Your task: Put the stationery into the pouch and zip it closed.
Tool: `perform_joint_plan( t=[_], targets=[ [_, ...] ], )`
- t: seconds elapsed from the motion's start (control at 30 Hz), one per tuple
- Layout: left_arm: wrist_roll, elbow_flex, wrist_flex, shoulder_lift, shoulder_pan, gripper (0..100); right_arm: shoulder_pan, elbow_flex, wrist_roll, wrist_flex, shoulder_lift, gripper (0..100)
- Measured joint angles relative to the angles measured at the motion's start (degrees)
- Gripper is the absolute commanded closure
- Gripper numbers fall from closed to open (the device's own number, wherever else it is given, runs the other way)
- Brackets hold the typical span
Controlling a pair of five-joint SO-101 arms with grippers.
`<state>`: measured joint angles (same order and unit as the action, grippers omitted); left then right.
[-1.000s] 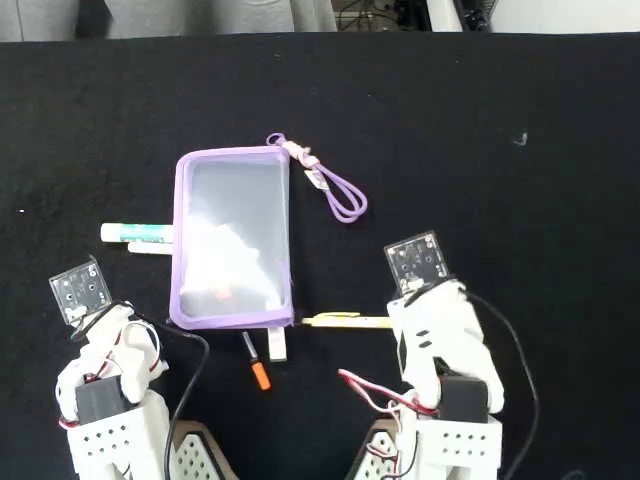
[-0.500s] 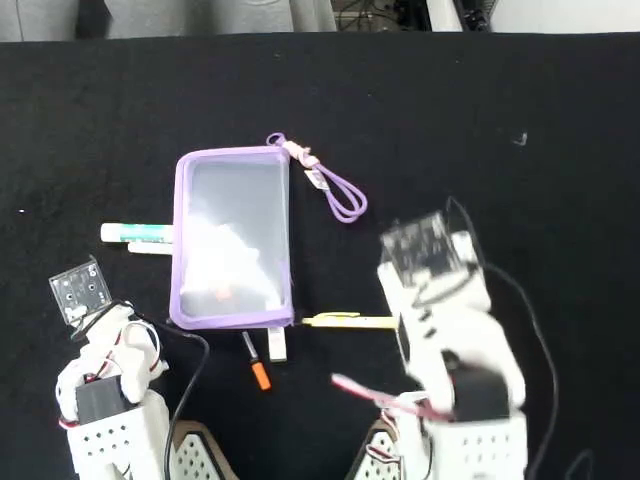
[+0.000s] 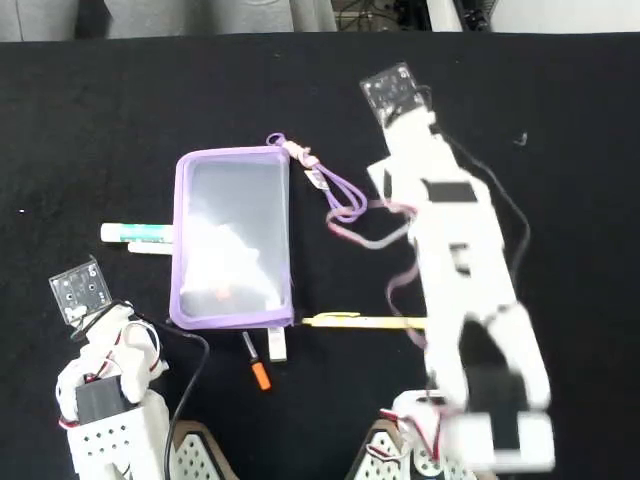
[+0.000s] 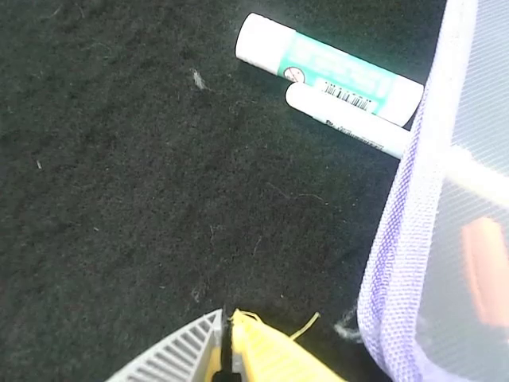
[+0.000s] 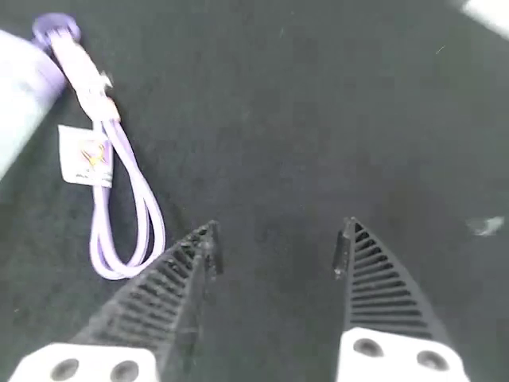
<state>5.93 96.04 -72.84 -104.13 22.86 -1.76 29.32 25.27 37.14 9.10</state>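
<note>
The purple pouch (image 3: 232, 238) with a clear face lies flat at centre left, something orange showing inside it (image 4: 485, 255). Its purple strap (image 3: 338, 192) trails off the far right corner. A green glue stick (image 3: 137, 233) and a white pen (image 3: 150, 247) lie against its left edge. A yellow pencil (image 3: 365, 322), an orange-tipped pen (image 3: 257, 365) and a small white piece (image 3: 277, 345) lie near its front edge. My right gripper (image 5: 278, 231) hangs open over bare cloth just right of the strap loop (image 5: 111, 199). My left gripper (image 4: 227, 330) is shut, folded back near the front, beside the pouch (image 4: 445, 239).
The table is covered in black cloth (image 3: 520, 200), with wide free room on the right and at the back. A white tag (image 5: 86, 155) hangs on the strap. The right arm's red and white cables (image 3: 370, 235) dangle over the cloth near the strap.
The right arm has unfolded from its rest at the front and stretched far out over the table, its gripper now beside the strap. The left arm and the objects have not moved.
</note>
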Motion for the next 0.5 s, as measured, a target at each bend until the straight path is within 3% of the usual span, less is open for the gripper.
perform_joint_plan(
  t=[0.23, 0.5],
  targets=[
    [0.00, 0.00, 0.00, 0.00, 0.00, 97, 0.00, -11.34, 0.00, -0.18, -21.36, 75.4],
    [0.00, 0.00, 0.00, 0.00, 0.00, 97, -1.93, -16.26, 0.00, -0.18, -27.52, 75.4]
  ],
)
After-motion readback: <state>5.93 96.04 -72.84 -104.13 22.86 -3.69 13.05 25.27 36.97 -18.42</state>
